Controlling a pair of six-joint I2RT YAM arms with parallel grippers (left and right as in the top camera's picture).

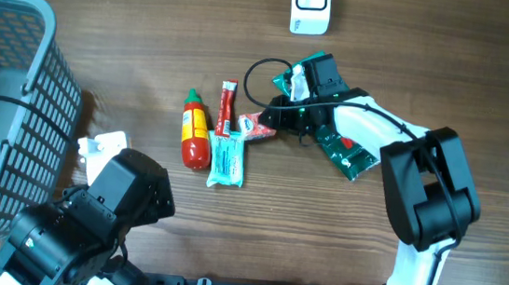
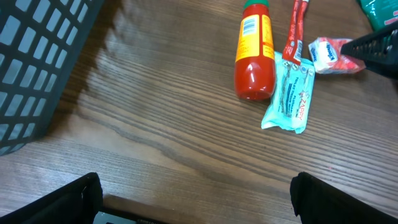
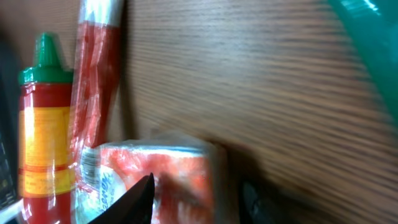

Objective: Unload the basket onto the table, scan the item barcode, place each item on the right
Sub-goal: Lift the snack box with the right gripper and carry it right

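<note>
Right gripper straddles the red-white packet, jaws partly open (tips cut off, contact unclear); left gripper gapes wide.

Print on the sauce bottle label and teal packet is too blurred to read.
</note>
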